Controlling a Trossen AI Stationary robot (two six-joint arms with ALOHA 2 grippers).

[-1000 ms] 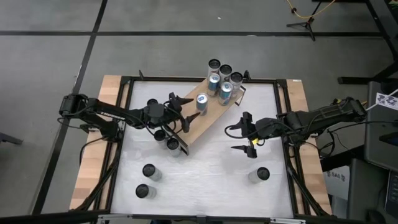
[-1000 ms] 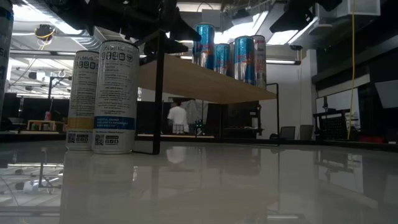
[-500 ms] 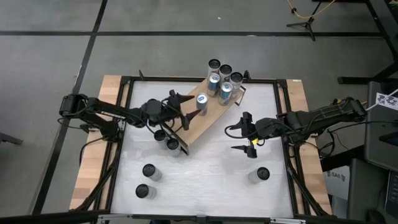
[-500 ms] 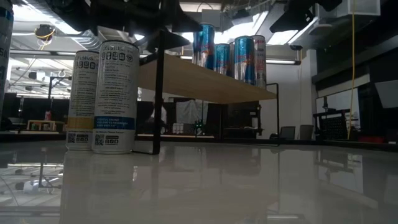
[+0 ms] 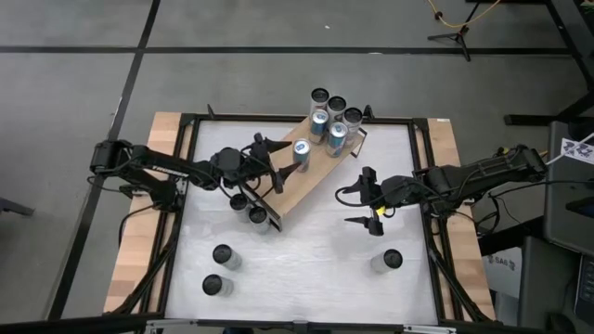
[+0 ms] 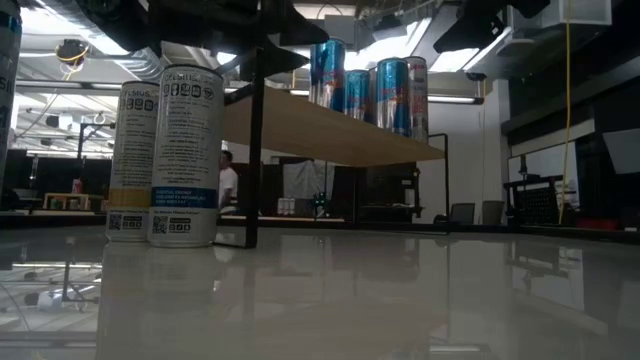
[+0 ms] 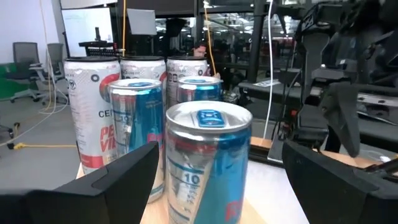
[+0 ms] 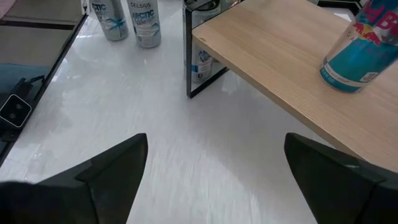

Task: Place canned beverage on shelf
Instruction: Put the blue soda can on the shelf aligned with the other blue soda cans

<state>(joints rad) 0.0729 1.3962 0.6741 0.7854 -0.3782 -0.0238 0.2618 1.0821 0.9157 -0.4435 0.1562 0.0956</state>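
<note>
The left gripper (image 5: 281, 167), fingers apart, stands at nine o'clock of the blue can (image 5: 302, 152) upright on the shelf (image 5: 306, 181), seemingly about to be gripped, while the right gripper (image 5: 364, 197) waits apart.

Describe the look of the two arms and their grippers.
Both arms are dark, slim and jointed, with black cables looped along them. The left gripper and right gripper each end in two black, tapering fingers. The right one carries a small yellow mark near its fingers.

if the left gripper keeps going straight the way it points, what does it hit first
Most likely the blue and silver can standing alone on the light-brown wooden shelf; it sits centred between the open left gripper fingers.
</note>
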